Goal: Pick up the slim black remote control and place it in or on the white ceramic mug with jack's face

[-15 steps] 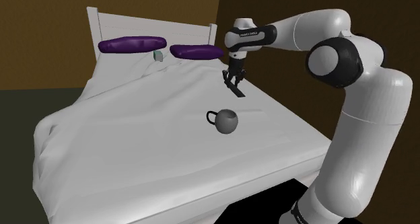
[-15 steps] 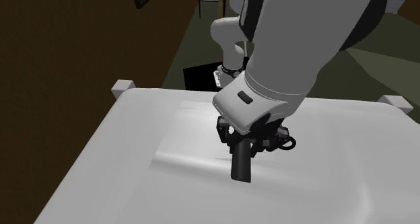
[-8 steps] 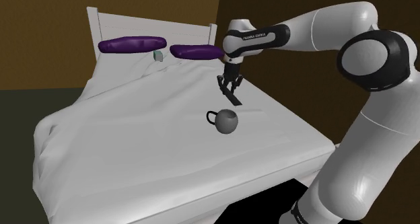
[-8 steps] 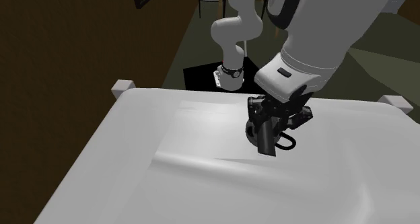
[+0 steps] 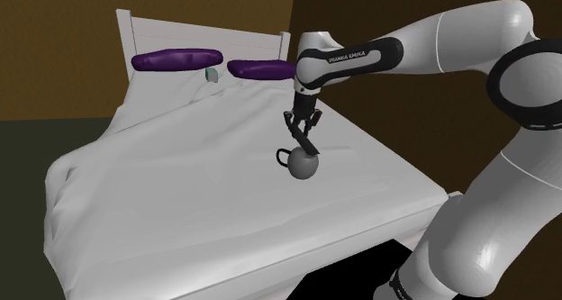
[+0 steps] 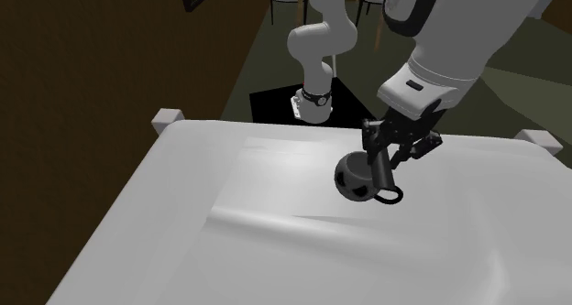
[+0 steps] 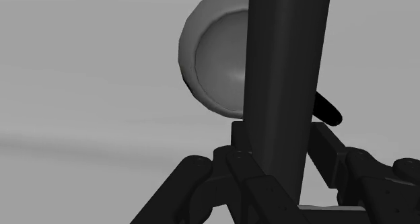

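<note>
The glossy white arm [image 5: 504, 208] has dark joints, a lettered black band and black gripper [image 5: 303, 129].

A bedroom: a white-sheeted bed [image 5: 180, 199] with headboard [image 5: 200, 35] and purple pillows [image 5: 176, 60]

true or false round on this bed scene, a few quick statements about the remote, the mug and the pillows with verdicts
1. The hand is shut on the black remote. True.
2. The remote lies flat on the bed. False: it hangs in the hand, just above the mug.
3. The mug's handle points to the shoulder view's left. True.
4. The mug leans against the purple pillow nearest the arm. False: it stands mid-bed, well apart from that pillow.
</note>
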You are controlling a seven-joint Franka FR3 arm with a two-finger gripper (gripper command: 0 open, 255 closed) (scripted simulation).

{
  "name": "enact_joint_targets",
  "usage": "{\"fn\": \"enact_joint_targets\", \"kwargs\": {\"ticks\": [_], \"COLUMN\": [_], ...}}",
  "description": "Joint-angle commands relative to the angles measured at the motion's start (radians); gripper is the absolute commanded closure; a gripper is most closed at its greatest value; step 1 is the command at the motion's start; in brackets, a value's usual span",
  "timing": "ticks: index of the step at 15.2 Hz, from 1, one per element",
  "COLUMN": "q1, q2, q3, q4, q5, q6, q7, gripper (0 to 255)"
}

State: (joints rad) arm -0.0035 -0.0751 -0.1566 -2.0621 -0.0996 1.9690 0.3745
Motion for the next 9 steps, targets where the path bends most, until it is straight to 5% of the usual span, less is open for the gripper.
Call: {"fn": "enact_joint_targets", "kwargs": {"ticks": [1,9], "q1": [0.001,-0.001], "q2": [0.004,0.037], "q3": [0.001,-0.001], "q4": [-0.019,-0.084], "q5": [0.0,0.0], "q6": [0.022,0.12], "q7": [0.004,0.009], "gripper": [255,255]}}
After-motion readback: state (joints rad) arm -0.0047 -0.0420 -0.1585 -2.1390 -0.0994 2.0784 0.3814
